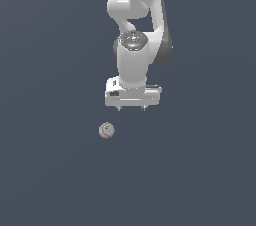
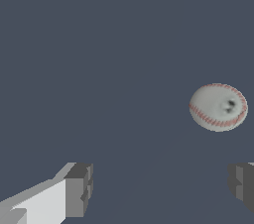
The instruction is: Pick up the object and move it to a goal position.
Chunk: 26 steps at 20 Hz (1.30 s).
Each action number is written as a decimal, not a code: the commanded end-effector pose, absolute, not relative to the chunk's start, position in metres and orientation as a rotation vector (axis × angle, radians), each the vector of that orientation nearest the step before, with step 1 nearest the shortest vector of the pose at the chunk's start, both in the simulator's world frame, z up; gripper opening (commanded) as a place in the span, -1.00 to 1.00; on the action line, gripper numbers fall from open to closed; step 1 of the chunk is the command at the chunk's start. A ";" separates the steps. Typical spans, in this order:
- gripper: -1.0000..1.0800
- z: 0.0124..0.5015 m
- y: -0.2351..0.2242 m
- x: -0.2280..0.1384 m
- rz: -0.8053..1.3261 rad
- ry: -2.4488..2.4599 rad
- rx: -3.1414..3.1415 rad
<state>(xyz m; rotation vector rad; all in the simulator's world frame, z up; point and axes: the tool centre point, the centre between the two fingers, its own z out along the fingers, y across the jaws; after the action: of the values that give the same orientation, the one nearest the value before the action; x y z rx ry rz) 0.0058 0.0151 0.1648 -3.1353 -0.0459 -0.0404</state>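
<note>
Off-white red-stitched ball (image 2: 218, 107) on plain grey ground, clear of the wide-spread claw (image 2: 161, 193) fingertips (image 2: 79, 191).

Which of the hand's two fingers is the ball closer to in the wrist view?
The ball sits just beyond the all-dark finger, far from the finger with the white bracket.

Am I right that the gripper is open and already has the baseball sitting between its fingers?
Not quite. The gripper is open, but the baseball is not between its fingers; it lies apart from them, off to one side, as the wrist view shows.
</note>
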 end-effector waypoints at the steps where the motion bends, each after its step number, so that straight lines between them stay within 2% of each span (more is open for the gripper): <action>1: 0.92 0.165 0.015 0.006 -0.040 -0.046 -3.135; 10: 0.92 0.186 0.022 0.011 -0.062 -0.023 -3.126; 26: 0.92 0.173 0.005 0.018 -0.049 0.168 -3.118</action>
<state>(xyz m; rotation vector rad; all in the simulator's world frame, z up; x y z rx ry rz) 0.0164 0.0087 0.1759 -3.1204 0.1240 -0.0522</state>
